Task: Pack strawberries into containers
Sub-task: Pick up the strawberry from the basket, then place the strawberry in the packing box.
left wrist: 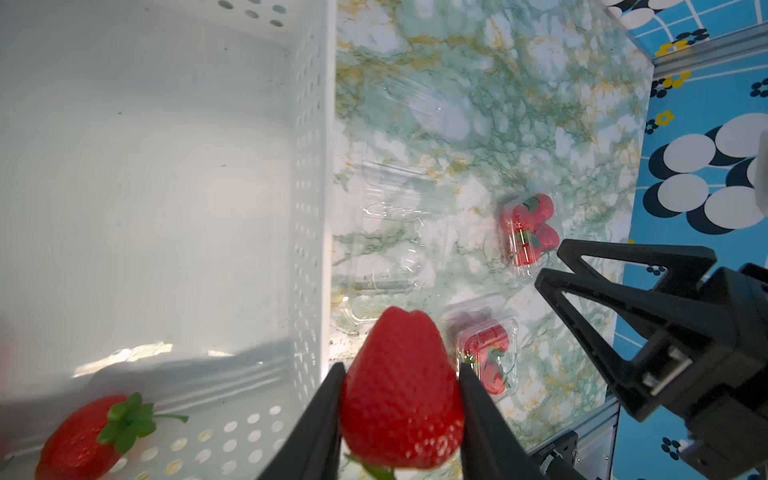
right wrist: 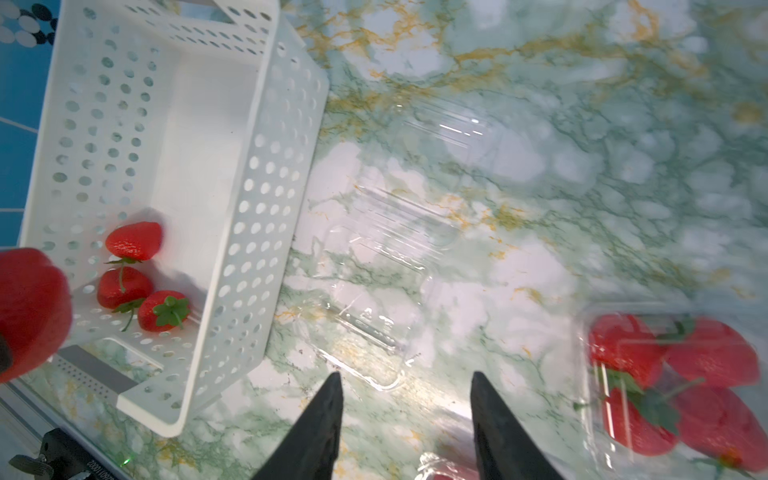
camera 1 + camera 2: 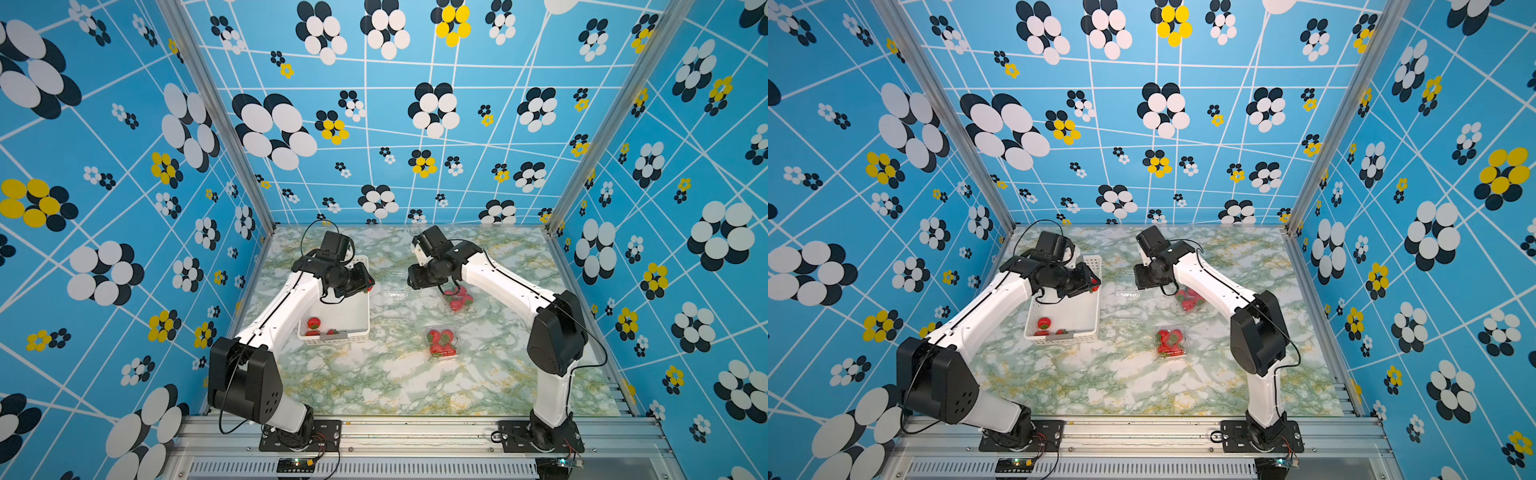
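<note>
No text can be read with certainty. In the right wrist view I see a row of small white digits on a black fitting (image 2: 66, 461) beside the aluminium rail (image 2: 29, 415), toward 6 o'clock from the white basket (image 2: 249, 208). They are inverted and too blurred to transcribe. In the left wrist view a second black fitting (image 1: 555, 451) on the rail carries a small white marking, also illegible.

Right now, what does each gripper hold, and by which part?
The left gripper pinches a strawberry by the sides of its red body; the right gripper is open, holding nothing.
</note>
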